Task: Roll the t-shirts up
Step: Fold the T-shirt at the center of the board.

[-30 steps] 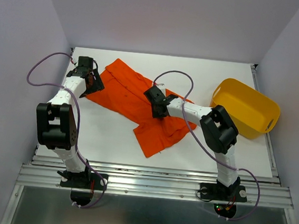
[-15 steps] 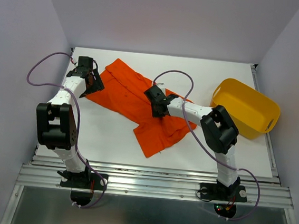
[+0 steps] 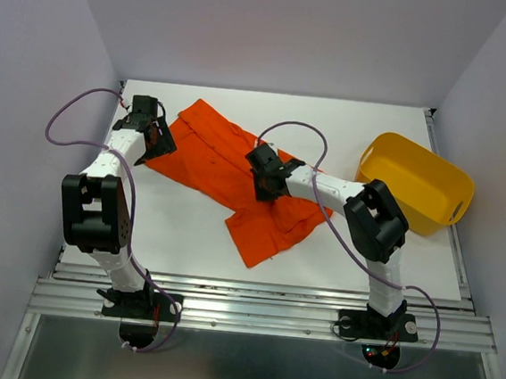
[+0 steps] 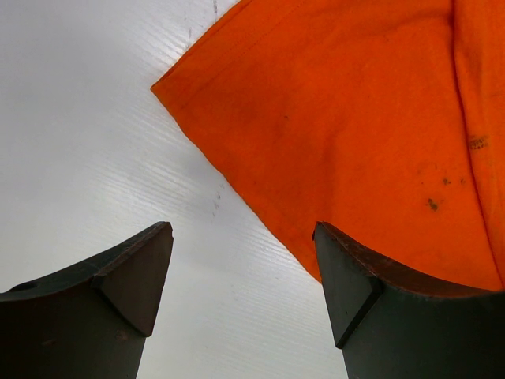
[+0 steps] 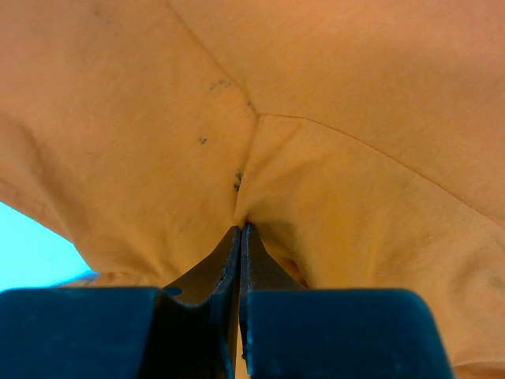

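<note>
The orange-red t-shirt (image 3: 228, 174) lies spread and creased on the white table, running from the far left to the near middle. My left gripper (image 3: 155, 140) is open at the shirt's left edge. In the left wrist view its fingers straddle bare table beside the shirt's corner (image 4: 355, 142), and the right finger (image 4: 355, 292) overlaps the cloth's hem. My right gripper (image 3: 261, 183) is over the shirt's middle. In the right wrist view it (image 5: 240, 230) is shut, pinching a fold of the t-shirt (image 5: 331, 158), which fills that view.
A yellow plastic tub (image 3: 417, 181) stands at the right side of the table. Purple cables loop over both arms. Grey walls close in the table on the left, far and right sides.
My right gripper has shifted slightly toward the near side with the pinched cloth. The left arm and the rest of the shirt have not visibly moved.
</note>
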